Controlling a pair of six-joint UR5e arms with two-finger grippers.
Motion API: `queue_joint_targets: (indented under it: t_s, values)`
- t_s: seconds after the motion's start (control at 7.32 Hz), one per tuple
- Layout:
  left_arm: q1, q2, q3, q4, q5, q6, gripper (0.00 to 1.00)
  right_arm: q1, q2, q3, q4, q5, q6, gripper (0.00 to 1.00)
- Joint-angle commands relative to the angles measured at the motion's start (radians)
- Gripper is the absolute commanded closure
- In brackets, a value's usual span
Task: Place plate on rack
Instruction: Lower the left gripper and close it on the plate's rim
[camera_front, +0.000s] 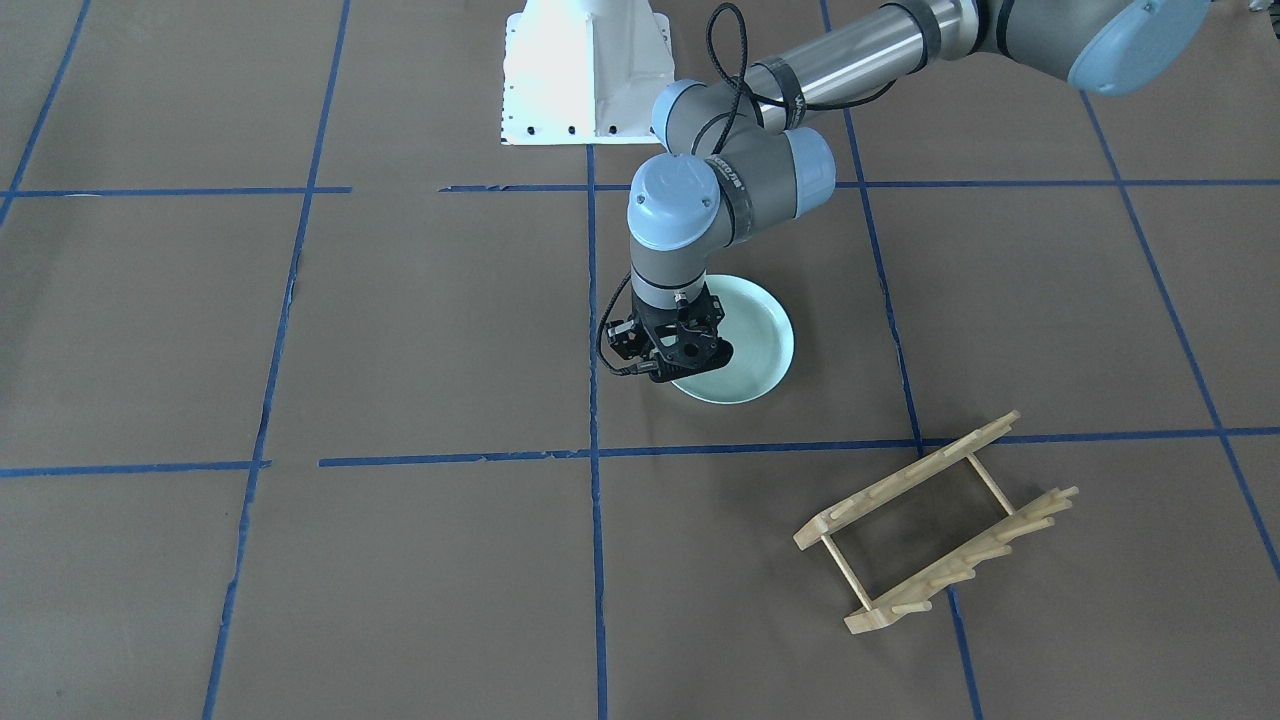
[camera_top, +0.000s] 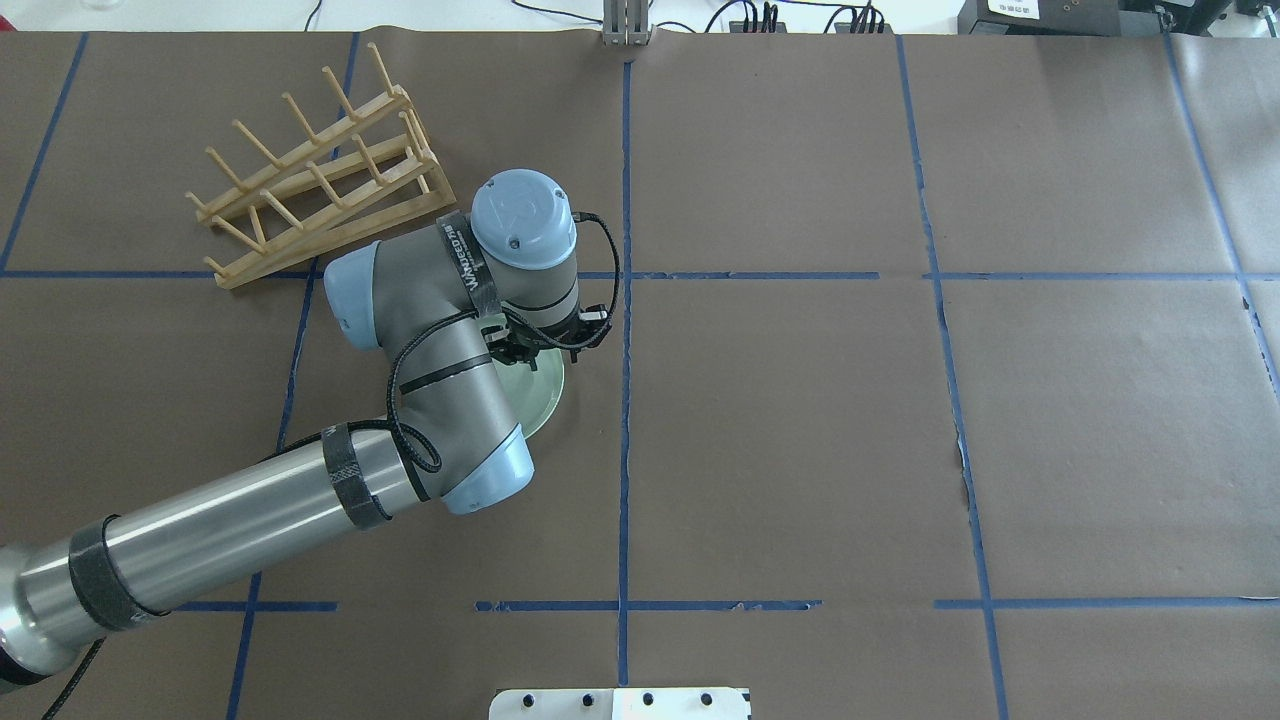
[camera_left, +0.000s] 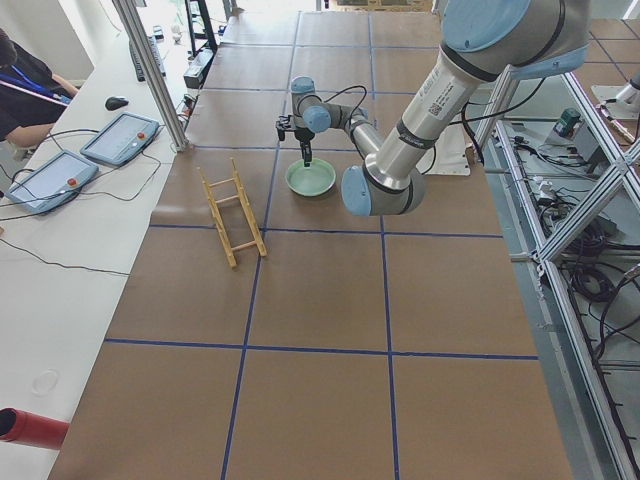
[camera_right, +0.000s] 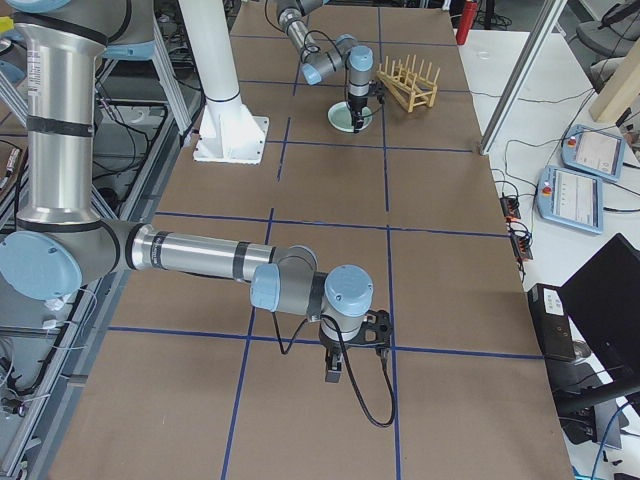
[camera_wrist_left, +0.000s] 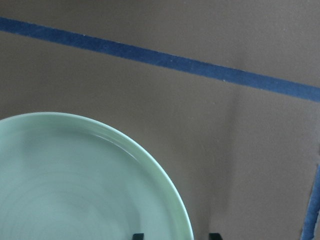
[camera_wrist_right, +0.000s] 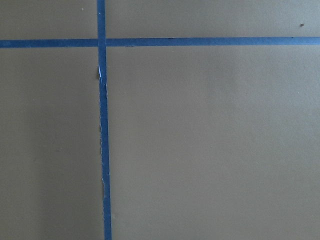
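The pale mint-green plate (camera_front: 752, 340) lies flat on the brown table near its middle, and also shows in the overhead view (camera_top: 543, 398). My left gripper (camera_front: 690, 372) points straight down at the plate's edge. In the left wrist view the plate (camera_wrist_left: 75, 190) fills the lower left and the two fingertips (camera_wrist_left: 138, 236) stand apart, one on each side of the rim, and the gripper (camera_wrist_left: 176, 236) is half open and closing. The wooden rack (camera_front: 935, 525) stands empty on the table, apart from the plate, to the far left in the overhead view (camera_top: 320, 170). My right gripper (camera_right: 335, 365) hangs over bare table far from both; I cannot tell whether it is open.
The robot's white base plate (camera_front: 585, 70) sits at the table's robot-side edge. Blue tape lines (camera_front: 595, 450) cross the brown paper. Two tablets (camera_left: 120, 138) lie on a white bench beyond the rack's side of the table.
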Motion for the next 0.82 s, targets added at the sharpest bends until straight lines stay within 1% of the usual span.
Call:
queue_joint_targets:
  t_s: [0.0, 0.14, 0.41, 0.55, 0.68]
  values:
    - [0.0, -0.001, 0.0, 0.001, -0.001, 0.0, 0.81, 0.0, 0.0, 0.0, 0.0, 0.0, -0.002, 0.0]
    - [0.0, -0.001, -0.002, 0.001, -0.001, 0.0, 1.0, 0.0, 0.0, 0.0, 0.0, 0.0, 0.0, 0.0]
    - [0.0, -0.001, -0.006, 0.004, -0.001, -0.011, 1.0, 0.0, 0.0, 0.0, 0.0, 0.0, 0.0, 0.0]
    - [0.0, -0.001, -0.024, 0.011, -0.004, -0.011, 1.0, 0.0, 0.0, -0.002, 0.0, 0.0, 0.0, 0.0]
    - [-0.004, 0.002, -0.07, 0.057, -0.005, -0.008, 1.0, 0.0, 0.0, 0.0, 0.0, 0.0, 0.0, 0.0]
